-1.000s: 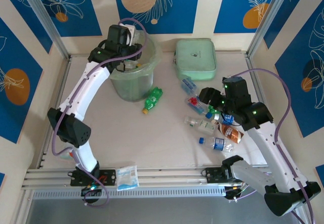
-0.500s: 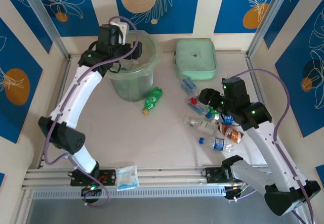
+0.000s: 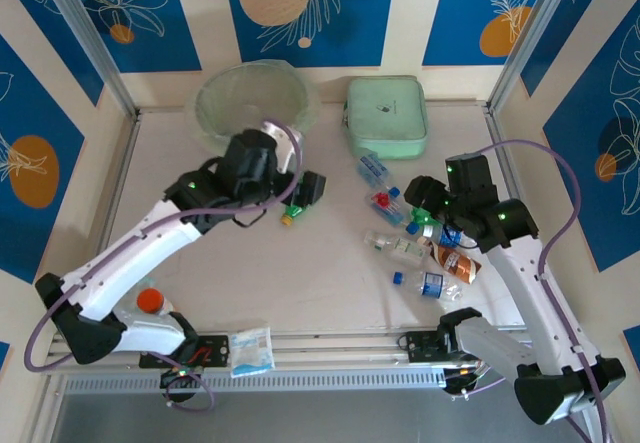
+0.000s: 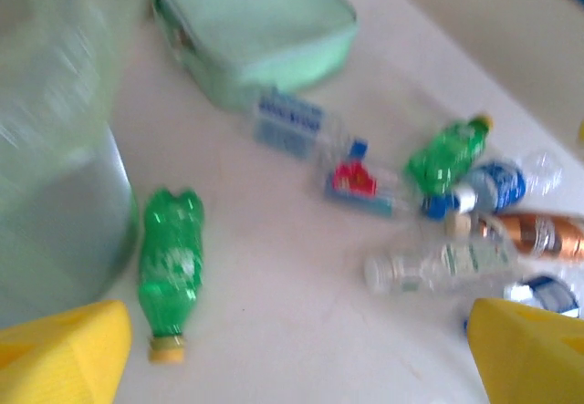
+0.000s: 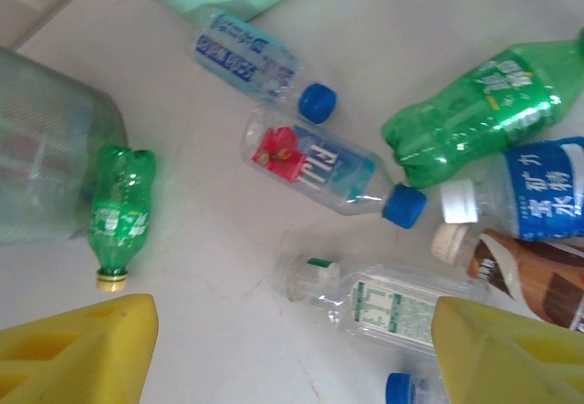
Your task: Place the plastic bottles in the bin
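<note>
The bin (image 3: 250, 98) stands at the back left, with its wall (image 4: 55, 149) at the left of the left wrist view. One green plastic bottle (image 4: 170, 263) with a yellow cap lies beside it. My left gripper (image 3: 306, 191) hovers open well above that bottle, and its yellow fingers (image 4: 59, 354) are wide apart and hold nothing. Several more plastic bottles lie clustered at the right, among them a red-labelled one (image 5: 315, 167), a green one (image 5: 484, 112) and a clear one (image 5: 383, 304). My right gripper (image 3: 420, 198) hangs open over the cluster, and the clear bottle lies on the table next to its right finger (image 5: 511, 354).
A flat mint-green case (image 3: 386, 115) lies at the back, right of the bin. A white-and-blue packet (image 3: 250, 351) sits on the front rail. Aluminium posts and patterned walls enclose the table. Bare tabletop lies between the lone green bottle and the cluster.
My left arm has swung from over the bin across towards the green bottle beside it, and its jaws have opened. The right gripper has opened a little wider over the cluster.
</note>
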Robot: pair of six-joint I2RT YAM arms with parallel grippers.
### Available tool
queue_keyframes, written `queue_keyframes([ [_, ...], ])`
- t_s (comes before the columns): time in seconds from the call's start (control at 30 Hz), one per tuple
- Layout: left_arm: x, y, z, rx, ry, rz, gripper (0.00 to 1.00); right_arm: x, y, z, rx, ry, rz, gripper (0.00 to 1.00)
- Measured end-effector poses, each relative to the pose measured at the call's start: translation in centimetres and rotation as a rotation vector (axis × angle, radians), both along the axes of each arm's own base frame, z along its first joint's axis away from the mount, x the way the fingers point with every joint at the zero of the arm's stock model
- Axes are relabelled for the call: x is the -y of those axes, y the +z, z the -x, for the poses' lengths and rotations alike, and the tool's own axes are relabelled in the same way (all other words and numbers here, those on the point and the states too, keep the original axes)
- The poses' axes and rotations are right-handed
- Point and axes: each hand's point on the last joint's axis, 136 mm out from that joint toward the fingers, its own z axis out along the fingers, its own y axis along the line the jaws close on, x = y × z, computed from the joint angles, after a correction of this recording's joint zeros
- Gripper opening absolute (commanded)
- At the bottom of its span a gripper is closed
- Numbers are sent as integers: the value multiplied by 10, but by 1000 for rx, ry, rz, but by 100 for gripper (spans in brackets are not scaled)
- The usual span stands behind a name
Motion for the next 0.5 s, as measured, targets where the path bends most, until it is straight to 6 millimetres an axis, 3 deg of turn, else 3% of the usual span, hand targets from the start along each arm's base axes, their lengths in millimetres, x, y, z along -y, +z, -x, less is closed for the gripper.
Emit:
queue_keyframes([
  [0.1,2,-30,13,-64,-11,-43,94,12,-11,4,-41,-55,3,80],
  [0.17,0,-37,15,-78,-6,-55,94,19,-19,7,-70,-90,8,81],
  [0.5,-3,-21,22,-76,7,31,94,44,-61,30,-234,-259,50,81],
])
